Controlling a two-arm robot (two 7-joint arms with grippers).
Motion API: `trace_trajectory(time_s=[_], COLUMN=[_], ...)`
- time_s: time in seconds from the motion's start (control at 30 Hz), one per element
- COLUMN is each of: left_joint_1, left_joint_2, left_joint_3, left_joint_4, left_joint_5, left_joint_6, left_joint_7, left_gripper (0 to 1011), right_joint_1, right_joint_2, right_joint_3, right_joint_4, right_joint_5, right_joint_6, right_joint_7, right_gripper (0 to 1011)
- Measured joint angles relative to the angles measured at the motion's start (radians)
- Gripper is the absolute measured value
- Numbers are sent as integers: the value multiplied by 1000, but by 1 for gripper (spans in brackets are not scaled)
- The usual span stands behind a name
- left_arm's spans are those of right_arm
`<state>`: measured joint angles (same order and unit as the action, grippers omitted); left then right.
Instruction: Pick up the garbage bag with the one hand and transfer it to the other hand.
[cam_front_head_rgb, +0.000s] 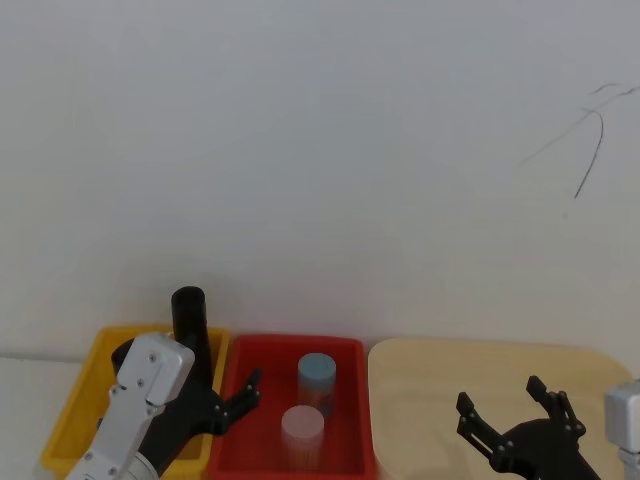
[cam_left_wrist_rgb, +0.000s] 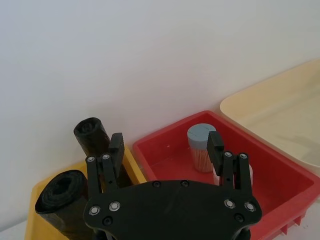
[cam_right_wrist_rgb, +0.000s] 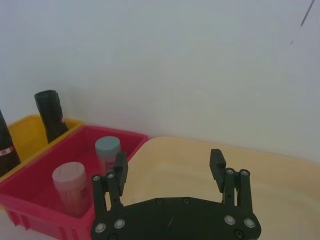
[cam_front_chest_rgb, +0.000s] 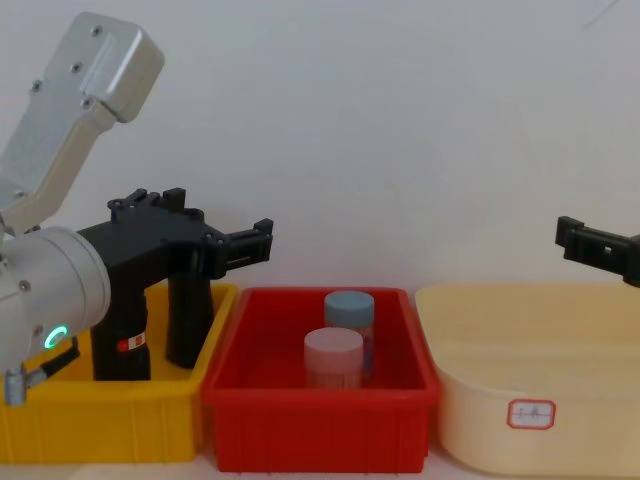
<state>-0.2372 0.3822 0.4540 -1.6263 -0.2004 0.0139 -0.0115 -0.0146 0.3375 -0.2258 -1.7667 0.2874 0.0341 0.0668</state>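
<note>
The garbage bag (cam_front_chest_rgb: 124, 341), a thick black roll with a small red-and-white sticker, stands upright in the yellow bin (cam_front_chest_rgb: 100, 425). It also shows as the near roll (cam_left_wrist_rgb: 61, 196) in the left wrist view and at the edge (cam_right_wrist_rgb: 5, 145) of the right wrist view. My left gripper (cam_front_chest_rgb: 258, 240), on the arm with the green ring, hovers open and empty above the seam between the yellow and red bins, to the right of the bag and apart from it (cam_left_wrist_rgb: 165, 145). My right gripper (cam_front_head_rgb: 500, 396) stands open and empty over the beige tray (cam_front_head_rgb: 430, 370).
A slimmer black roll (cam_front_head_rgb: 188, 312) stands at the back right of the yellow bin. The red bin (cam_front_chest_rgb: 320, 415) holds a blue-lidded jar (cam_front_chest_rgb: 349, 312) and a pink-lidded jar (cam_front_chest_rgb: 333, 357). A white wall rises close behind the bins.
</note>
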Motion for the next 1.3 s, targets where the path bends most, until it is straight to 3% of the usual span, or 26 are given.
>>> trace_trajectory(time_s=[0.23,0.5,0.93,1.3], left_joint_1=[3,28,99,108], left_joint_2=[12,54,147,180], left_joint_3=[-8,-38,-127,-177], left_joint_4=[-7,-32,-71,-41], left_joint_5=[-9,-54,-144,-168], left_joint_6=[1,2,-1,-3], left_joint_7=[-23,-83,-179,-207], left_gripper=[1002,1002,1002,1002], right_joint_1=[0,0,0,0], right_joint_2=[0,0,0,0], right_joint_3=[0,0,0,0], right_joint_4=[0,0,0,0], right_joint_5=[0,0,0,0], right_joint_6=[0,0,0,0], right_joint_7=[0,0,0,0], right_gripper=[1000,1000,1000,1000])
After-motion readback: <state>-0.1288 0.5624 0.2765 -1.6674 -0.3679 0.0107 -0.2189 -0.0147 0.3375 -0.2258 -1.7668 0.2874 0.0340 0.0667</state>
